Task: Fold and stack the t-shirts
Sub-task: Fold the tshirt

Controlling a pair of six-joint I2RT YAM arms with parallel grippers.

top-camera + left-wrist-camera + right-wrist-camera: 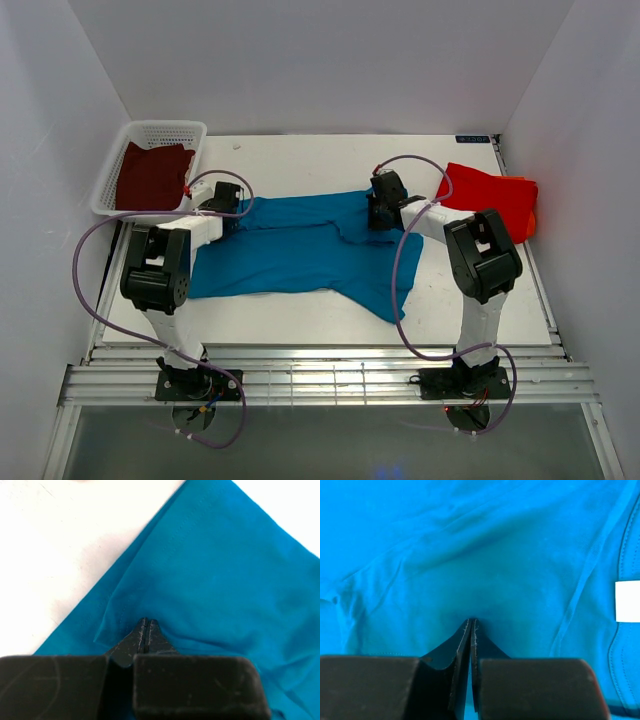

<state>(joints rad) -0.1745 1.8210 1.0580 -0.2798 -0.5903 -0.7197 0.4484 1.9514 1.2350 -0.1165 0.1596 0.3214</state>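
The teal-blue t-shirt point(300, 250) lies spread across the middle of the table, rumpled, with one part trailing toward the front right. My left gripper point(232, 214) sits at its back left edge, shut, with the cloth point(210, 570) puckered at the closed tips point(146, 620). My right gripper point(381, 214) is at the shirt's back right, near the collar, also shut, and folds of cloth point(470, 555) converge on its tips point(471, 620). A red-orange t-shirt point(492, 196) lies folded at the back right. The dark maroon t-shirt point(150, 176) is in the basket.
A white mesh basket point(178, 128) stands at the back left corner. White walls close in the table on three sides. The teal shirt's white neck label point(627, 601) shows to the right of my right gripper. Bare white table point(60, 545) lies left of my left gripper.
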